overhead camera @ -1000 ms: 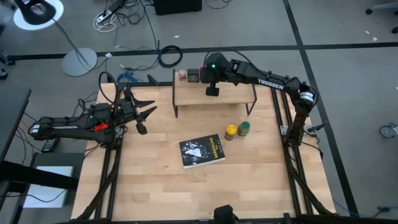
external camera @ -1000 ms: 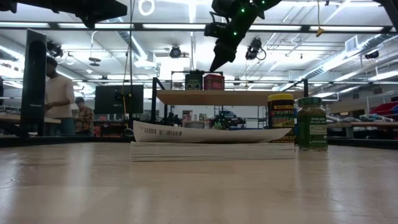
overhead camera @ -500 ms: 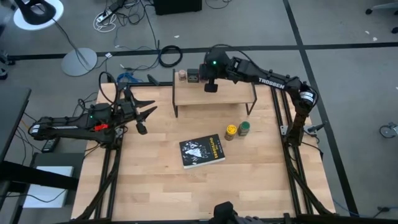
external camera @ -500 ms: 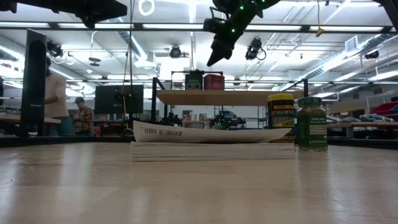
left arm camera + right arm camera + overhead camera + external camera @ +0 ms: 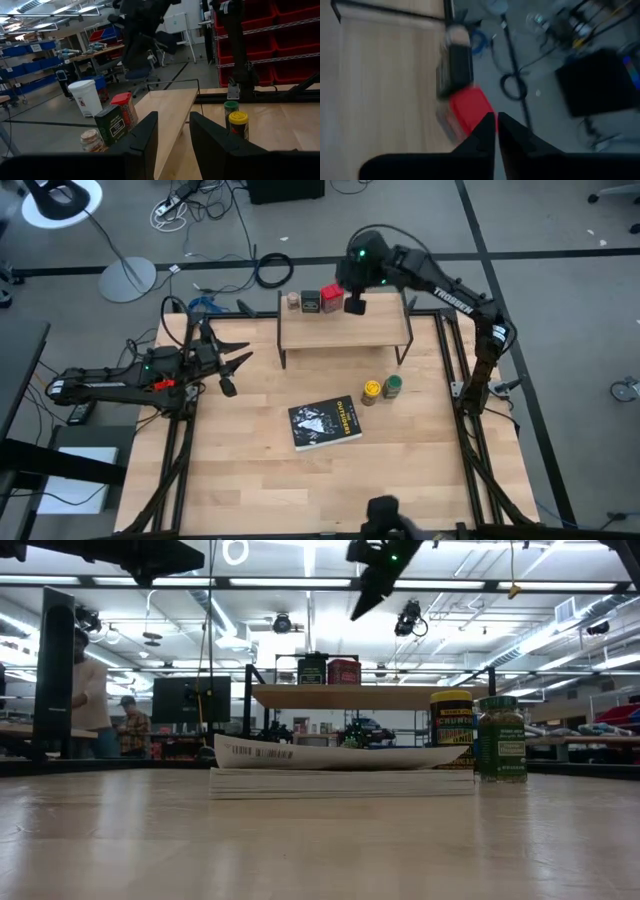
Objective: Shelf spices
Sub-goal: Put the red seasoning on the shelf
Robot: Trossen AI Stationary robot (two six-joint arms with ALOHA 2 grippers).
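The right end effector, fingers together and empty, has lifted off the red tin now standing on the shelf beside the dark tin and, seemingly, the pale jar, leaving the yellow-topped jar and green-topped jar on the worktop, while the left end effector waits half open.

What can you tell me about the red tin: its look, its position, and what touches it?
The red tin is a small boxy container with a red lid, standing upright at the back edge of the light-wood shelf. It sits directly beside the dark green-black tin, apparently touching it. The right gripper hangs just beside and above it, holding nothing and not touching it.
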